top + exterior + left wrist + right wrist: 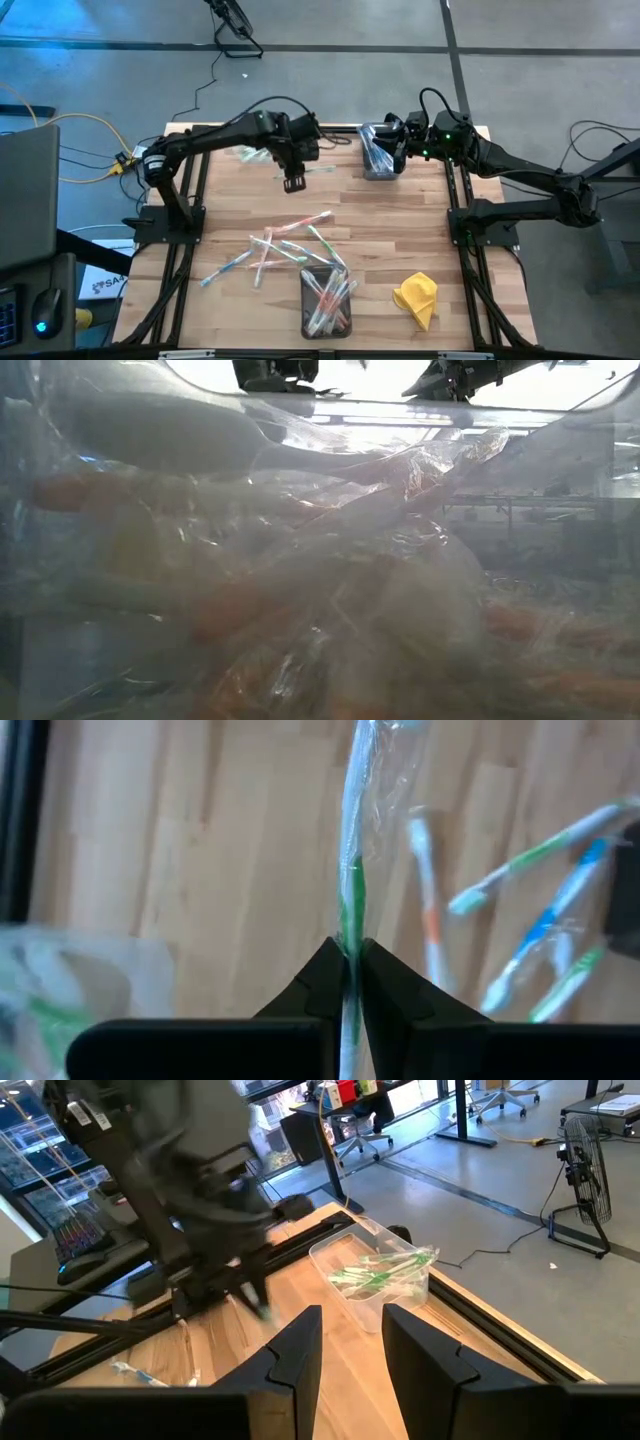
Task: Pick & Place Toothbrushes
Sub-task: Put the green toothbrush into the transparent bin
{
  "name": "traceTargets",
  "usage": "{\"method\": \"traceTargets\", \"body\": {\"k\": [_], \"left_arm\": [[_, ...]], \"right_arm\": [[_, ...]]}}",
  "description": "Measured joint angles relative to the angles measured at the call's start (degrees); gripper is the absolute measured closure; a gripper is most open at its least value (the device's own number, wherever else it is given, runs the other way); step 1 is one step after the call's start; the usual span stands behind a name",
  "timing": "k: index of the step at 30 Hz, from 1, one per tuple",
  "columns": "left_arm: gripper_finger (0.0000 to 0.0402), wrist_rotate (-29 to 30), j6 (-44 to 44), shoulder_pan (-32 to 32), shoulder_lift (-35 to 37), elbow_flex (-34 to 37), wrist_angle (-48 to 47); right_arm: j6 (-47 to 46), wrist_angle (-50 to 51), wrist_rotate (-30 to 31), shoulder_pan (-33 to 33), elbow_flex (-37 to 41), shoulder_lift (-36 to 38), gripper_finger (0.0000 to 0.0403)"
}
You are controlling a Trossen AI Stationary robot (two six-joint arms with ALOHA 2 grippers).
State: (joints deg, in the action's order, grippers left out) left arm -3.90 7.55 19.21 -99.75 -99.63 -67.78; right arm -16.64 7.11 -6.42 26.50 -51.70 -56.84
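Observation:
My left gripper [293, 183] hangs over the far middle of the table, shut on a white toothbrush with a green accent [352, 890] in a clear wrapper. Several more toothbrushes [290, 245] lie loose on the table's middle. A clear bin near the front edge [325, 300] holds pink-red ones. A clear bin at the far left [380, 1275] holds green ones. My right gripper [350, 1330] is open and empty at the far right, over a third bin [378, 160]. My left gripper pinches the green-accented toothbrush between its two fingers, on the handle just past the green part [350, 948]. The fingers come from above. The brush sticks out past the fingertips [325, 970] toward the table's right [318, 171], with its wrapper around it.
A yellow cloth [417, 298] lies at the front right. Black frame rails [460, 200] run along both table sides. The low view is filled by the clear bin's wall [320, 560] close in front of the camera. Bare wood [400, 220] lies right of the loose brushes.

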Motion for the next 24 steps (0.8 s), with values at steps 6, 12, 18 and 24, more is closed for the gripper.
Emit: {"method": "traceTargets", "body": {"k": [6, 12, 18, 24], "left_arm": [[0.0385, 0.21, 0.89, 7.29, 0.48, 0.01, -1.89], [0.0385, 0.21, 1.16, 15.25, 0.46, 0.02, -2.35], [0.0385, 0.20, 1.15, 22.13, 0.46, 0.02, -1.72], [0.0385, -1.00, 0.85, 27.34, 0.46, 3.06, 2.34]], "right_arm": [[0.00, 0.01, 0.13, 0.00, 0.00, 0.02, 0.0302], [0.00, 0.02, 0.28, 0.00, 0.00, 0.02, 0.0302], [0.00, 0.03, 0.28, 0.00, 0.00, 0.02, 0.0302], [0.00, 0.03, 0.28, 0.02, 0.00, 0.02, 0.0302]]}}
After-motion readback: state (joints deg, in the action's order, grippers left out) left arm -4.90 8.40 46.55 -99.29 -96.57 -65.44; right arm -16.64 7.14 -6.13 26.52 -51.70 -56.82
